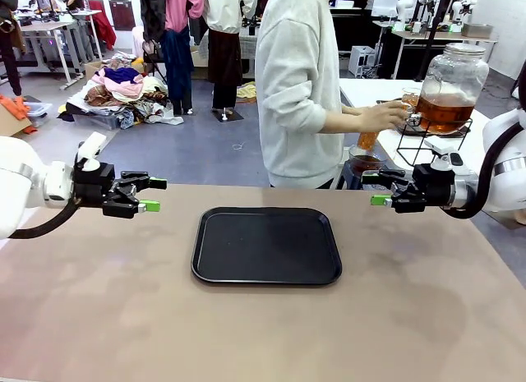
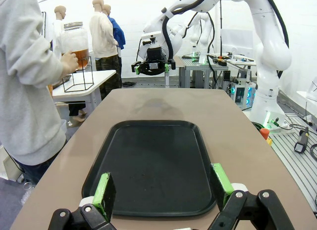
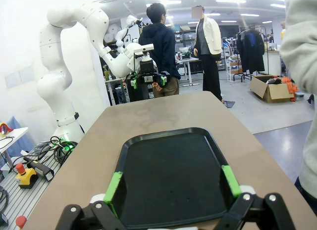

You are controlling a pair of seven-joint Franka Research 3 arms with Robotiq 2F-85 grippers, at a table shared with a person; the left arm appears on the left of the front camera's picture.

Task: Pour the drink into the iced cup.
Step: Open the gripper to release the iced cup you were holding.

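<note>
The amber drink point(image 1: 444, 111) fills the lower part of a big glass jar dispenser point(image 2: 77, 42) on a wire stand, on a side table at the back right. A person in a pale sweatshirt point(image 1: 300, 86) stands there with a hand point(image 1: 385, 116) at the jar's tap. I cannot make out the iced cup. My left gripper point(image 1: 154, 195) hovers open and empty over the table's left side. My right gripper point(image 1: 374, 187) hovers open and empty over the right side. Both face the black tray point(image 1: 267, 245) between them, and each wrist view shows open green pads point(image 2: 104, 188) point(image 3: 113, 185) over it.
The tray point(image 2: 153, 165) point(image 3: 173, 165) lies bare in the middle of the brown table point(image 1: 99, 316). A small amber-coloured thing point(image 1: 367, 140) shows below the person's arm. Beyond the far edge are other tables, people and piles of clothes.
</note>
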